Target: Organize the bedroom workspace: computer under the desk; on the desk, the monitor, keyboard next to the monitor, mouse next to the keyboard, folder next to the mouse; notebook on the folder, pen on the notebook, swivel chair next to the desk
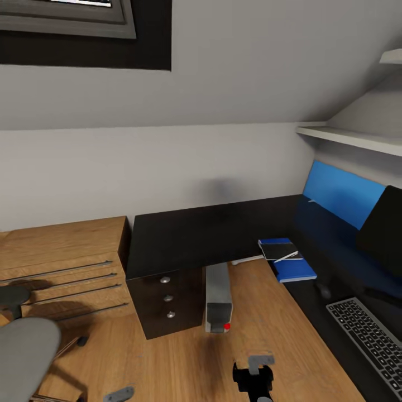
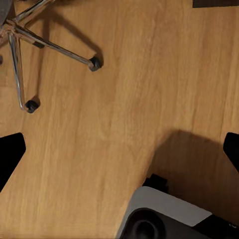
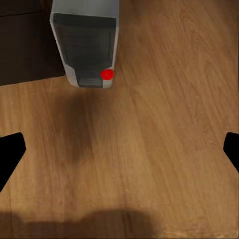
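Swivel chair is what's left to sort, by the look of it: its grey seat is seen at the lower left of the head view, out on the wood floor in front of the light-wood drawer cabinet, well apart from the black worktop. Its chrome base with black casters is picked up by the left wrist camera, so the left arm is judged the nearer one, with the chair lying out to the robot's left.

Everything else looks pretty much done. The blue folder is lying on the worktop with the dark notebook and pen stacked on it, mouse and keyboard just beyond, monitor behind. The computer is tucked under the worktop beside the drawer block, long axis pointing outward.

Both grippers are held apart, nothing between the fingers; the right gripper is aimed at floor just short of the computer, the left gripper at bare floor.
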